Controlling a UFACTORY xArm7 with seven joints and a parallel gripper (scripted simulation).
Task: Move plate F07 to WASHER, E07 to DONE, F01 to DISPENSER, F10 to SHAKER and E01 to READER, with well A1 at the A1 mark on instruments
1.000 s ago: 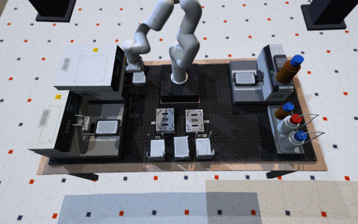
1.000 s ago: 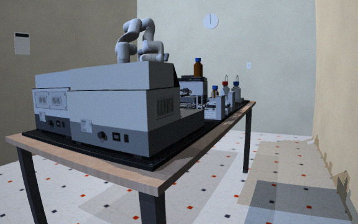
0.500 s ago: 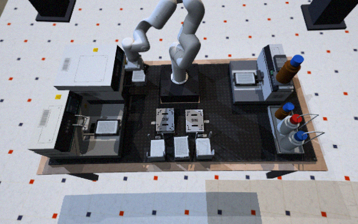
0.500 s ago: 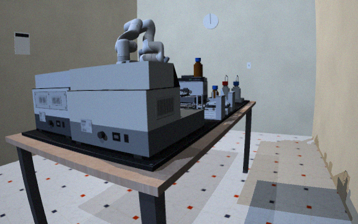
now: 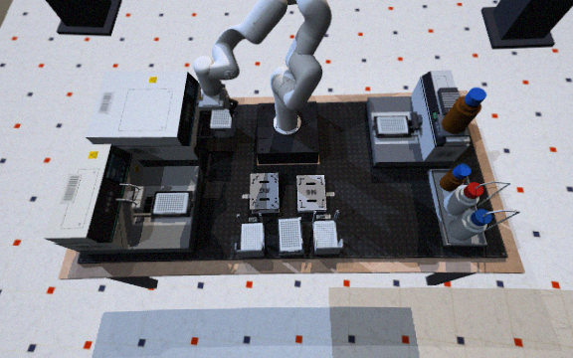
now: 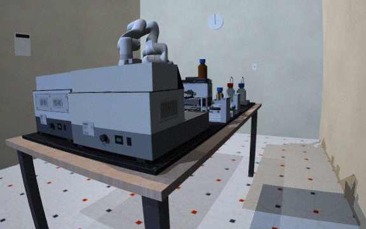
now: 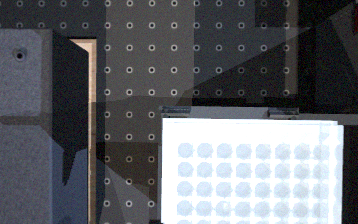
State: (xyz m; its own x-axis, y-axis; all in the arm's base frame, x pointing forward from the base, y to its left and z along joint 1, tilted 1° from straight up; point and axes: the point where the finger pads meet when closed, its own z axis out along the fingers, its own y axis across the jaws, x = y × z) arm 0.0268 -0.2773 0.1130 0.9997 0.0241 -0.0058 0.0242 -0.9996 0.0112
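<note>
Top view: your end effector (image 5: 220, 111) pinches a white rigid plastic well plate (image 5: 221, 119) at the far left of the black perforated desk (image 5: 356, 209), just right of the upper grey boxy instrument (image 5: 139, 106).

Exterior view: that housing hides the grip.

Wrist view: judge the gridded plate (image 7: 252, 172) light, stiff, smooth-walled; hold its opposite side walls.
</note>
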